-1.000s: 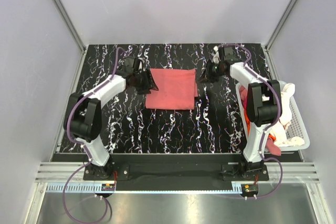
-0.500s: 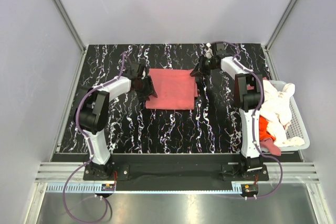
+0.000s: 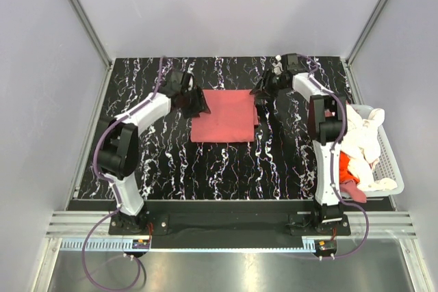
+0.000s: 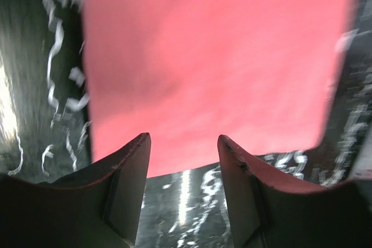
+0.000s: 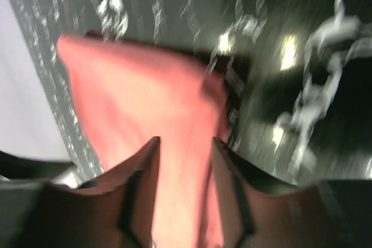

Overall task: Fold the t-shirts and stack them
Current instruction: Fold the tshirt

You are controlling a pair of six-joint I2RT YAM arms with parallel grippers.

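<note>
A salmon-pink t-shirt (image 3: 222, 115) lies folded into a flat rectangle at the middle back of the black marbled table. My left gripper (image 3: 196, 106) is at its left edge, open and empty; in the left wrist view (image 4: 183, 143) the shirt (image 4: 209, 56) lies just beyond the fingertips, with bare table between them. My right gripper (image 3: 260, 94) is at the shirt's far right corner, open; in the right wrist view (image 5: 185, 143) the pink cloth (image 5: 145, 97) shows between the spread fingers, not pinched. Cream and red shirts (image 3: 356, 152) are heaped in the basket.
A white slatted basket (image 3: 393, 169) stands at the table's right edge beside the right arm. Grey walls and metal frame posts enclose the table (image 3: 226, 169) on three sides.
My right gripper has shifted toward the back of the table along the shirt's side edge. The folded shirt has stayed in place.
</note>
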